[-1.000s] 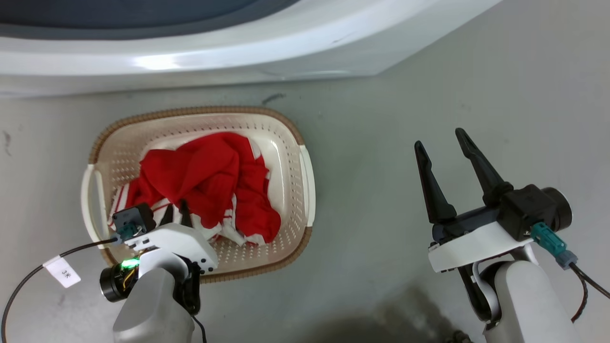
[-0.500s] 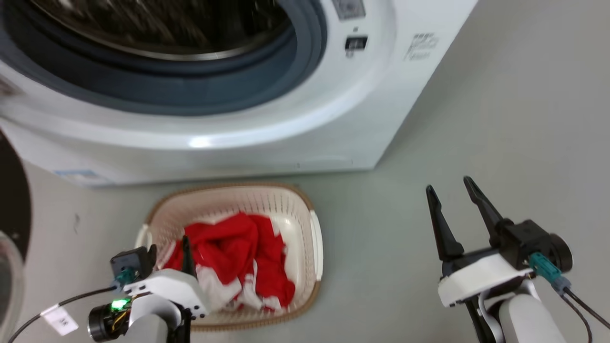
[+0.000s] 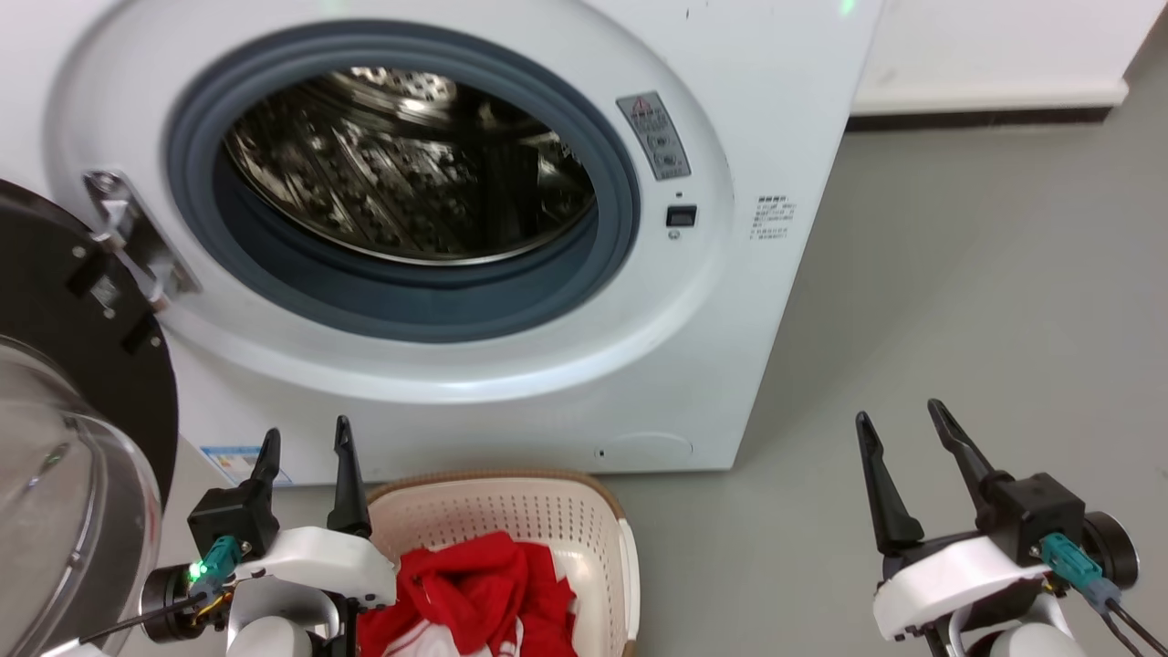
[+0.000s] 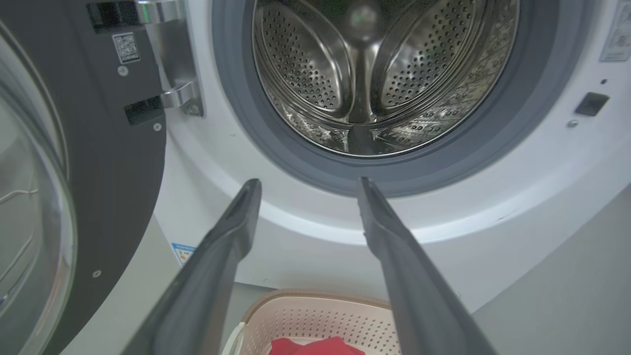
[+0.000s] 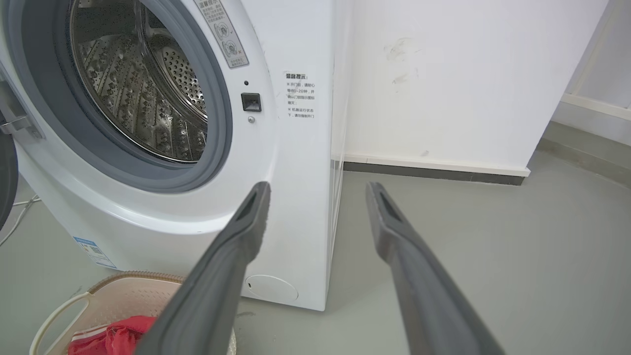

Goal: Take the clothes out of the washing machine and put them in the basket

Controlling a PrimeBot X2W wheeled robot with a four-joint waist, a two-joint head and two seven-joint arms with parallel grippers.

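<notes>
Left pincer (image 3: 307, 429) spread, empty, by the basket (image 3: 511, 479) | right pincer (image 3: 898, 411) spread, empty, over the floor (image 3: 958, 274), out of my way | red clothes (image 3: 474, 584) lie in the basket, set just before the washing machine (image 3: 730, 319) for short drops | drum (image 3: 411, 182) looks bare (I judge unloading done)

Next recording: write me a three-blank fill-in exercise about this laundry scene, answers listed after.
The door of the washing machine stands ____.
The clothes in the basket are coloured ____.
The left pincer and the right pincer each hold ____.
Missing words: open; red; nothing.
</notes>
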